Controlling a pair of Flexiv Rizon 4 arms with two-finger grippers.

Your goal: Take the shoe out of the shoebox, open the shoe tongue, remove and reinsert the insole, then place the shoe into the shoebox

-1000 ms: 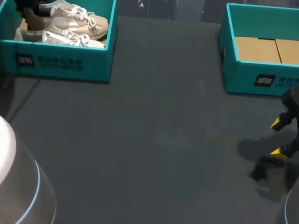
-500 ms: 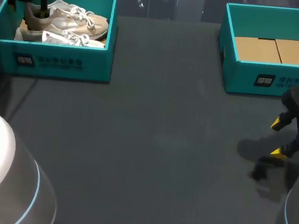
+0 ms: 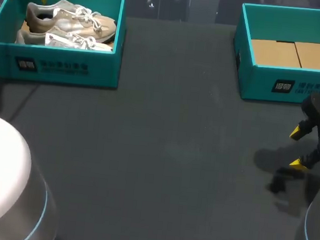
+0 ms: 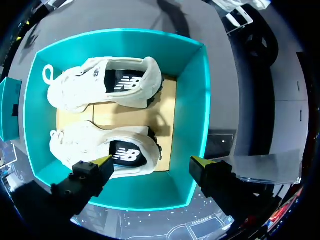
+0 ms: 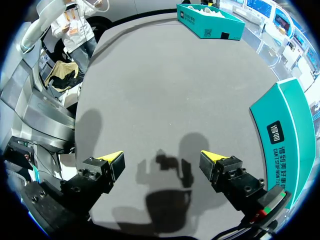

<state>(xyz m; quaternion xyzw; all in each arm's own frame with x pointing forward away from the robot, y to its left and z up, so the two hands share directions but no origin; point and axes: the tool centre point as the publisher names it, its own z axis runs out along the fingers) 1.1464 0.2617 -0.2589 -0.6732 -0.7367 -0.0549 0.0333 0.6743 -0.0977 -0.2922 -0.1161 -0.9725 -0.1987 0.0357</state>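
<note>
Beige sneakers (image 3: 70, 20) lie side by side in the teal shoebox (image 3: 62, 67) at the table's 10 o'clock. Left gripper (image 4: 150, 161) hangs above them, fingers spread wide, holding nothing. Right gripper (image 5: 161, 156), at 4 o'clock, hovers equally wide and empty over the dark tabletop (image 3: 173, 156).

Shoebox (image 3: 62, 67): teal, brown cardboard floor, black-white label. Shoes (image 4: 95, 90): cream/beige w/ white laces; insoles (image 4: 122, 82) black w/ white logo. 2nd box (image 3: 292, 88): same teal, brown inside. Table (image 3: 168, 155): plain dark grey. Left gripper (image 4: 151, 162) & right gripper (image 5: 162, 156): black, yellow tips.
</note>
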